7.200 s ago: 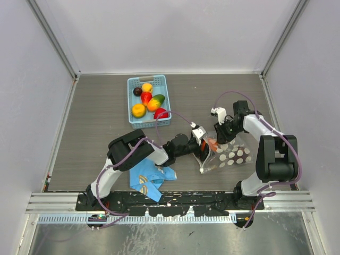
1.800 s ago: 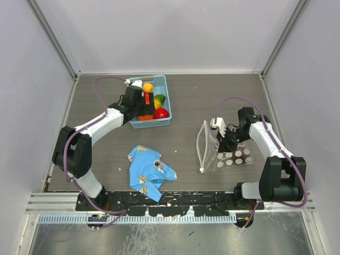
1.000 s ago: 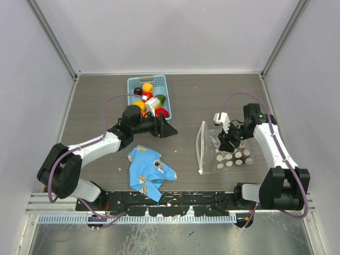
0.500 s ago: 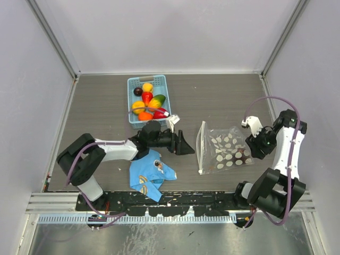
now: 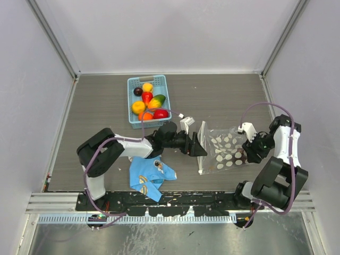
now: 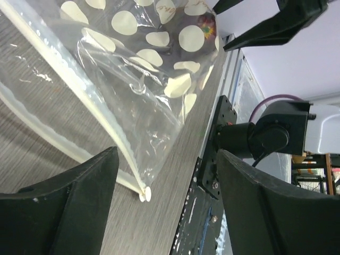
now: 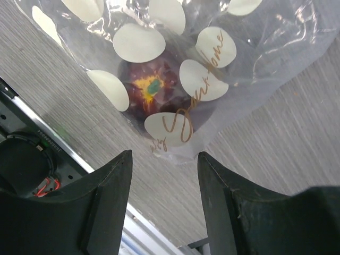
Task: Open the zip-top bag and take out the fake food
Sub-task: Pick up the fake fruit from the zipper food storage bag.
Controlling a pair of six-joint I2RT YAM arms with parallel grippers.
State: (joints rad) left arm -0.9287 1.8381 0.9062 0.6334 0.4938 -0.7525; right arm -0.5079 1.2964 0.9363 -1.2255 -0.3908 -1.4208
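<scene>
As it lies, the bag (image 5: 226,149) (white-dotted) holds fruit (image 7: 139,101) — purple.

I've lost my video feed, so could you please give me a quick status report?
Left hand open at zip-top bag mouth. Right hand open over bag's bottom end. One dark purple fruit inside. Nothing in the way.

Probably lab: white-walled robot enclosure (image 5: 170,37).

Bright, even overhead light, soft shadows, small glints on the zip-top bag (image 6: 154,143)
</scene>
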